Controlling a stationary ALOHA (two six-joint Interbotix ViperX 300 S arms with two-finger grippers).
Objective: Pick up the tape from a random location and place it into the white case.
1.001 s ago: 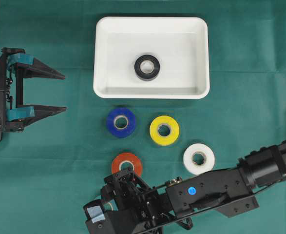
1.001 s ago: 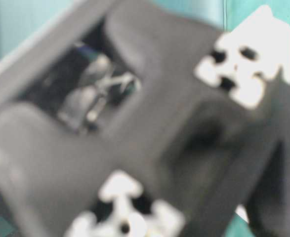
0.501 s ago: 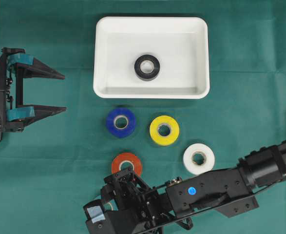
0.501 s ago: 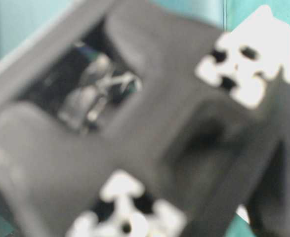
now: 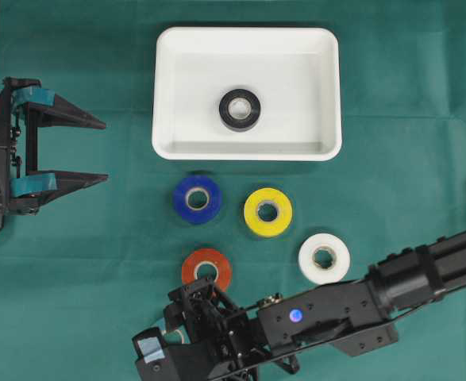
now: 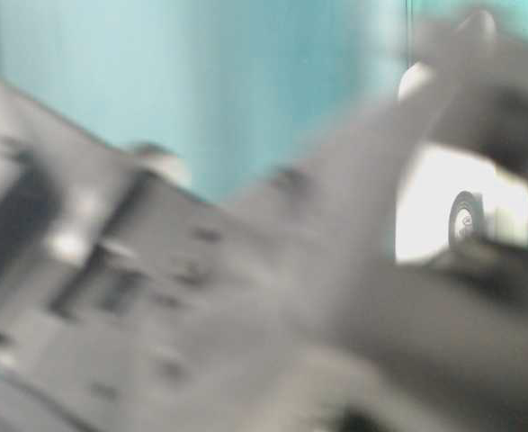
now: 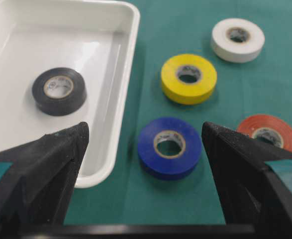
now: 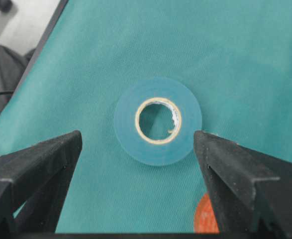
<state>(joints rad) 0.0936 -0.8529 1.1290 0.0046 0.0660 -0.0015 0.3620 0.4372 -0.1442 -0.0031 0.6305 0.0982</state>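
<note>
- Right hand [image 8: 136,144], fingers apart, straddles a green tape roll [image 8: 157,120] near the worktop's near edge.
- Left hand [image 5: 98,151], fingers apart, hangs left of the white case [image 5: 169,95].

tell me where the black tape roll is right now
In the overhead view the black tape roll lies flat inside the white case, near its centre, apart from the walls.

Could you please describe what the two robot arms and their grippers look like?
Both arms are black. The left gripper has tapered black fingers with teal tape patches near their bases. The right gripper has matching black wedge fingers; its arm carries a lit blue dot and thin cables.
</note>
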